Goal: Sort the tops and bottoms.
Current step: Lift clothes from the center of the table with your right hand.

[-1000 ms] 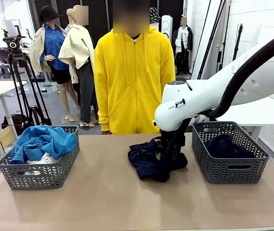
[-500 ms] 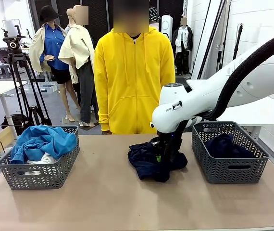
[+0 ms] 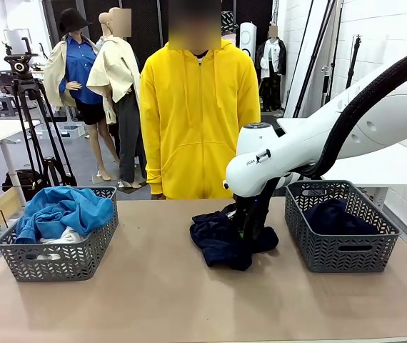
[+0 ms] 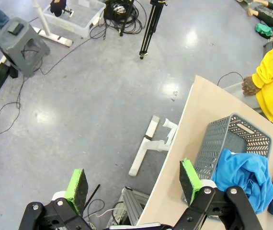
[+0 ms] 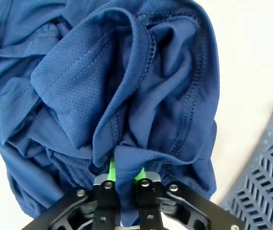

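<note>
I have the right gripper (image 5: 124, 178) pinched tight on a fold of the navy shorts (image 3: 221, 239), which lie heaped mid-table, just left of the right basket (image 3: 340, 251); in the right wrist view the green pads are nearly together with a ridge of mesh cloth caught between them. So I judge the step in hand to be the pick of the last loose bottom, with the grasp made and the lift not yet begun. Next I would need to raise the shorts high enough that the trailing cloth clears the basket rim, carry them toward 3 o'clock, and let go over the basket; the bite is only on 1 fold, so the cloth could slip or drape over the wall. The right basket already holds 1 dark navy garment (image 3: 332, 216), bunched toward its middle. The left basket (image 3: 61, 259), at 9 o'clock from the shorts and well apart, holds the blue top (image 3: 64, 211) piled high, with the white top (image 3: 62, 238) showing beneath it at the front. The left gripper (image 4: 134, 182) is spread wide and empty, hanging off the table's end over the floor, with that basket just beyond its finger. The person (image 3: 198, 118) stands at 12 o'clock behind the table, not reaching in.
</note>
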Robot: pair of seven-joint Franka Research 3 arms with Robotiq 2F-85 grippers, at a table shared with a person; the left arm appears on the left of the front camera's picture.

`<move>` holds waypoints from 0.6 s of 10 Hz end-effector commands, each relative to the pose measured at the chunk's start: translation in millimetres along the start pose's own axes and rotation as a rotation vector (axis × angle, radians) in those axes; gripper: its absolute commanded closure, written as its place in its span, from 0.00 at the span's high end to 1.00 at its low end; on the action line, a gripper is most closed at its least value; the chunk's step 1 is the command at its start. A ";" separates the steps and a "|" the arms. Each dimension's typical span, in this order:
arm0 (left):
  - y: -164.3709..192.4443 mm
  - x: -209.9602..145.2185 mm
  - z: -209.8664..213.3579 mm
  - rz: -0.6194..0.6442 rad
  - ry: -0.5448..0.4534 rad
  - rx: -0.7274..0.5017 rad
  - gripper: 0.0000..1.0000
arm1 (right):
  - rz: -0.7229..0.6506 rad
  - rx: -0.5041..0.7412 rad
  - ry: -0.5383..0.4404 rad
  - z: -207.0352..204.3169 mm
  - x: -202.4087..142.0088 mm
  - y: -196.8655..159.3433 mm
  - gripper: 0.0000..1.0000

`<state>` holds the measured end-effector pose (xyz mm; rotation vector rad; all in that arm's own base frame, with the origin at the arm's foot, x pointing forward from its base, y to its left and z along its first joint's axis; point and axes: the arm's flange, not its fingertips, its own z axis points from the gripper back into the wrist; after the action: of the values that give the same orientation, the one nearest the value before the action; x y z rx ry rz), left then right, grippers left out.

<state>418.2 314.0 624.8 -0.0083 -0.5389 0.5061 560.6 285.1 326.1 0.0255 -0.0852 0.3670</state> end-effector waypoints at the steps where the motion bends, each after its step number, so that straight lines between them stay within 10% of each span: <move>1: 0.6 -0.9 0.9 -0.004 0.001 0.005 1.00 | 0.005 -0.006 0.000 5.7 -1.5 6.0 0.00; 6: 0.6 -0.9 0.9 -0.004 0.001 0.005 1.00 | 0.209 -0.104 -0.105 155.7 27.1 28.3 0.00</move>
<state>418.2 314.0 624.9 -0.0082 -0.5391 0.5061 558.6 309.1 452.7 -0.0229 -0.1726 0.5203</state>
